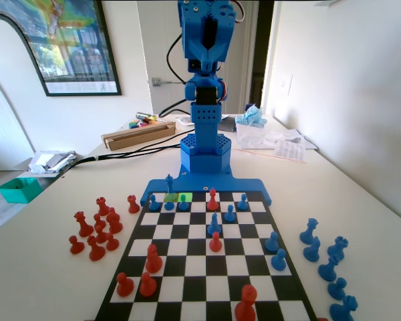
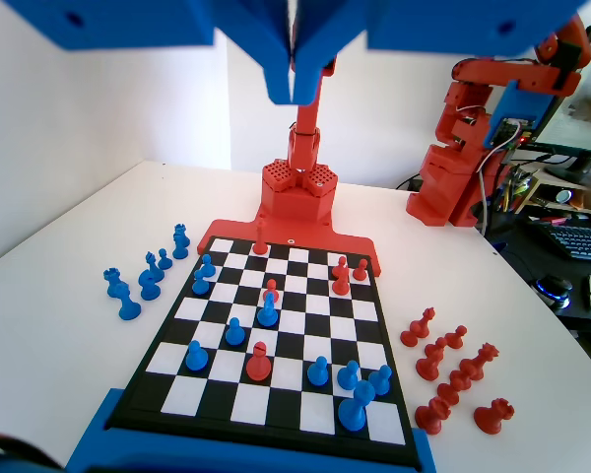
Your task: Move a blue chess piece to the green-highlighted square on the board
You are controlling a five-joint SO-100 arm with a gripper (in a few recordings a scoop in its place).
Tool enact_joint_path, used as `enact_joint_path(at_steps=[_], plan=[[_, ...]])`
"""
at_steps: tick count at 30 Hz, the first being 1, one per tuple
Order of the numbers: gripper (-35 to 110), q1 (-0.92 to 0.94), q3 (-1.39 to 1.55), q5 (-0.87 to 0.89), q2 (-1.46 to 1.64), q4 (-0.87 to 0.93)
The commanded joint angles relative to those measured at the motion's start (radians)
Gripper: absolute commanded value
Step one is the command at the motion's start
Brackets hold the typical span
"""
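Gripper (image 2: 295, 84) up high, jaws closed, holding nothing. Blue chess piece (image 1: 170, 182) packed among pawns by the green-highlighted square (image 1: 184, 198); could easily knock neighbours reaching down.

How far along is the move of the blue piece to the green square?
Nothing looks done: the blue chess piece stands at the board's far edge, just left of the green-highlighted square in the fixed view. In hand: nothing; the gripper hangs high, jaws shut, empty. Left: the whole pick and place.
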Motion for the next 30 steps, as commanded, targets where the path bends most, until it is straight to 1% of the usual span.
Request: enact_joint_path(at_steps=[1, 23, 26, 30], plan=[[1, 0.005, -0.011, -0.011, 0.02, -0.017], [1, 0.0, -0.011, -0.011, 0.02, -0.018], [5, -0.003, -0.011, -0.011, 0.02, -0.017], [6, 0.014, -0.011, -0.011, 0.02, -0.017]])
